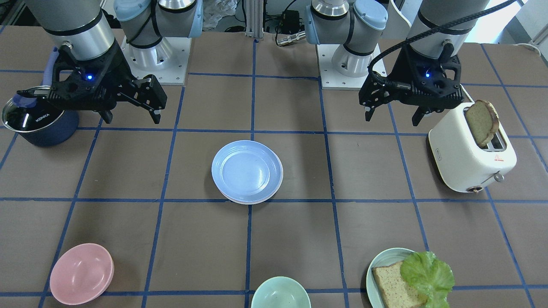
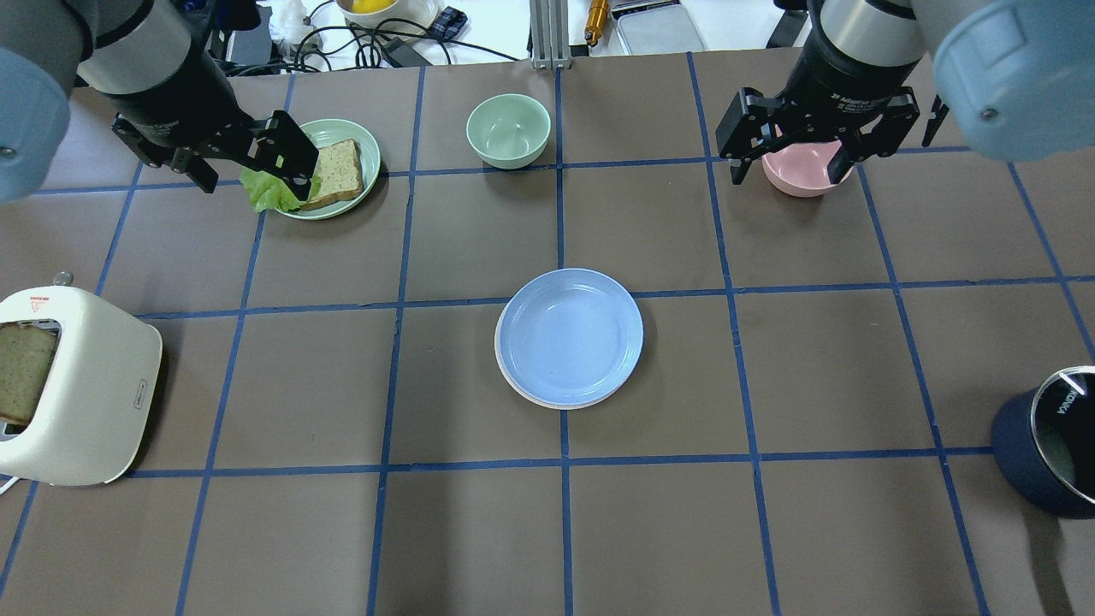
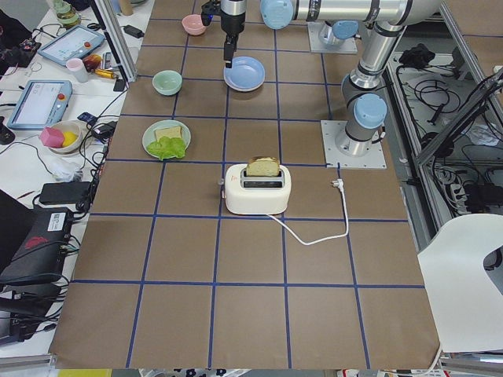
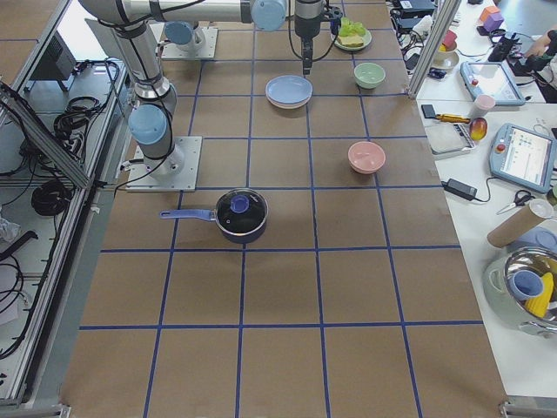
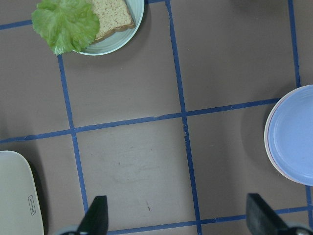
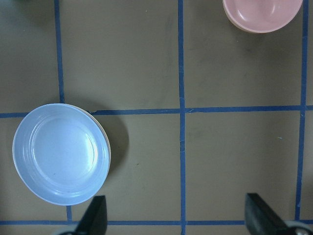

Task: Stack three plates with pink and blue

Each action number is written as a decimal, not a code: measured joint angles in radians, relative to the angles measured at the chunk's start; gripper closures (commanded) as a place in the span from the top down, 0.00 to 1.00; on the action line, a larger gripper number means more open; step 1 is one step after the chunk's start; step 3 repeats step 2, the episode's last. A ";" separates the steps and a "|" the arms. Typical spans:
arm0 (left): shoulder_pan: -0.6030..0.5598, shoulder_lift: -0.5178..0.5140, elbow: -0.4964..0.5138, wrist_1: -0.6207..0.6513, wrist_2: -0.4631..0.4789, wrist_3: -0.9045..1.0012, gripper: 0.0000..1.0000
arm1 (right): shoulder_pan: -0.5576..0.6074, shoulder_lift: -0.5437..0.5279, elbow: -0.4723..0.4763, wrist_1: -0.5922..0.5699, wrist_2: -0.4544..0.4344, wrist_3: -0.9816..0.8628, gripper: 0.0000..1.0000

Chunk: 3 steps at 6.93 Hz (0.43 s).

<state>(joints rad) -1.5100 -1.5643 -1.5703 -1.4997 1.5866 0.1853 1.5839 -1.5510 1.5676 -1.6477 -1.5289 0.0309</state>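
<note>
A light blue plate (image 1: pixel 247 170) lies at the table's middle, on top of a stack; it also shows in the overhead view (image 2: pixel 570 335). A thin cream-white rim (image 2: pixel 520 393) peeks out beneath it. I can make out a cream-white plate; it is mostly hidden. My left gripper (image 2: pixel 251 183) is open and empty, high above the table between the toaster and the stack, well left of the stack. My right gripper (image 2: pixel 789 171) is open and empty, high above the table between the stack and the pot. The left wrist view shows the stack (image 5: pixel 295 134) at its right edge, the right wrist view (image 6: pixel 60 152) at lower left.
A white toaster (image 2: pixel 81 402) holding a bread slice stands at the robot's left. A dark blue lidded pot (image 2: pixel 1045 453) stands at its right. A pink bowl (image 2: pixel 800 167), a mint bowl (image 2: pixel 507 128) and a pale teal plate (image 2: pixel 366 141) with bread and lettuce sit along the far side.
</note>
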 measured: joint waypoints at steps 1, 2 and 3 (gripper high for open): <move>0.005 0.003 -0.001 -0.003 -0.002 0.002 1.00 | 0.000 -0.004 0.002 -0.004 -0.002 -0.002 1.00; 0.007 0.007 -0.003 -0.005 0.001 0.003 1.00 | 0.000 -0.005 0.001 -0.006 -0.003 -0.007 1.00; 0.007 0.007 -0.003 -0.005 0.001 0.003 1.00 | 0.000 -0.005 0.001 -0.006 -0.003 -0.007 1.00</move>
